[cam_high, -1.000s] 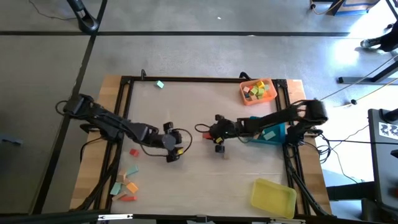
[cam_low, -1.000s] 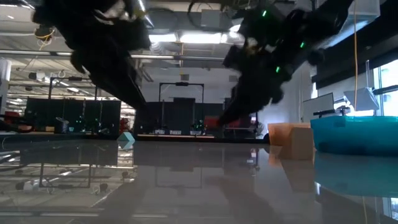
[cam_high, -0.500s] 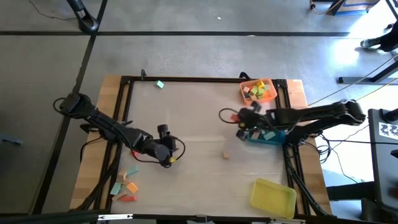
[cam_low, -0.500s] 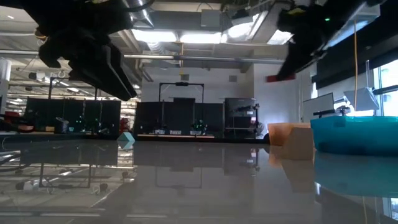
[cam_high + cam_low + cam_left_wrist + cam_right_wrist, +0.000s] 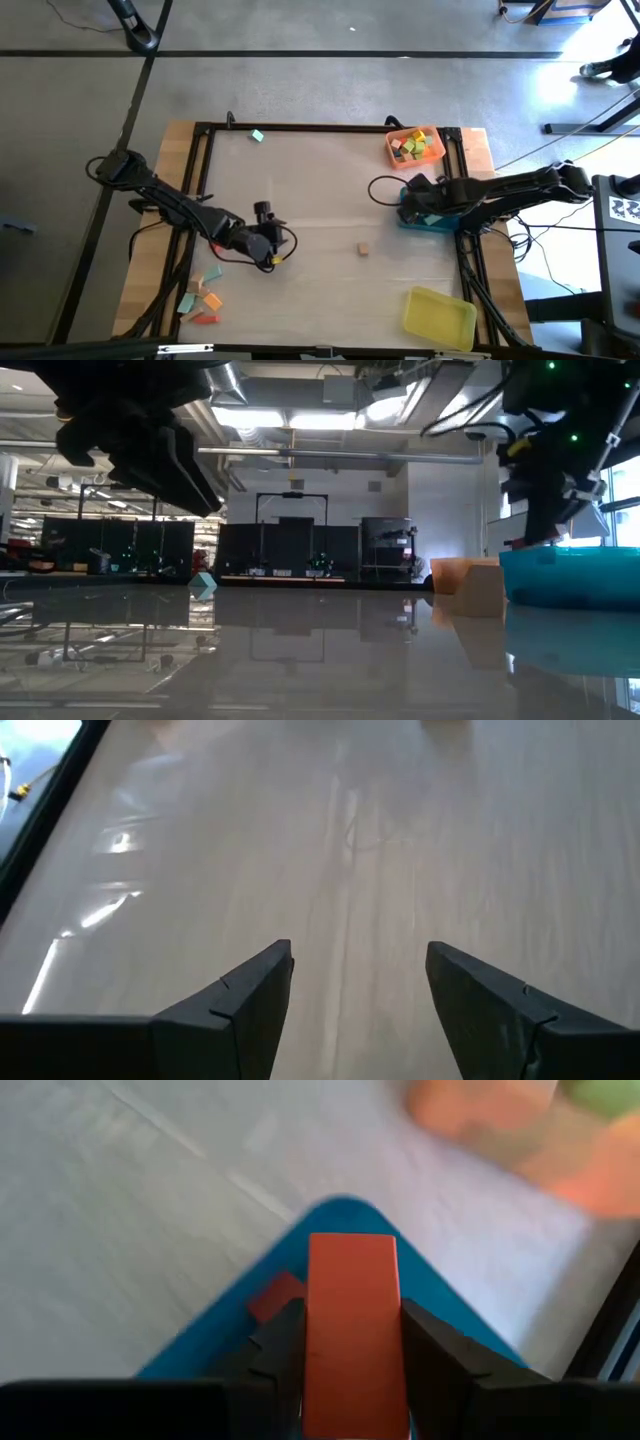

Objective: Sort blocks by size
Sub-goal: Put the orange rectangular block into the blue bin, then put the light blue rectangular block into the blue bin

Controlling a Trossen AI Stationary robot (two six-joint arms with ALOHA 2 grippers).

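Progress on the sorting, finally: over the last second the right tool (image 5: pixel 352 1365) swung away from the middle of the tabletop (image 5: pixel 320 190) and now sits right over the near corner of the blue tray (image 5: pixel 432 217), clenched on an orange-red bar block (image 5: pixel 352 1330). The right wrist view shows the bar pinched between its two fingers with the tray's blue corner directly beyond it, and there's already a small red piece (image 5: pixel 275 1297) lying inside. So my guess is this one is about to get dropped in with that size group; it hasn't been let go yet. A small tan block (image 5: pixel 363 248) sits alone mid-table where that arm had been hovering. The left tool (image 5: pixel 355 985) has barely moved and hangs above bare wood, jaws spread wide and holding nothing. A loose pile of blocks (image 5: pixel 202 299) is left near the left front corner, plus a teal one (image 5: pixel 257 136) at the far edge, so plenty remains to sort. The orange tray (image 5: pixel 392 152) already holds several blocks.
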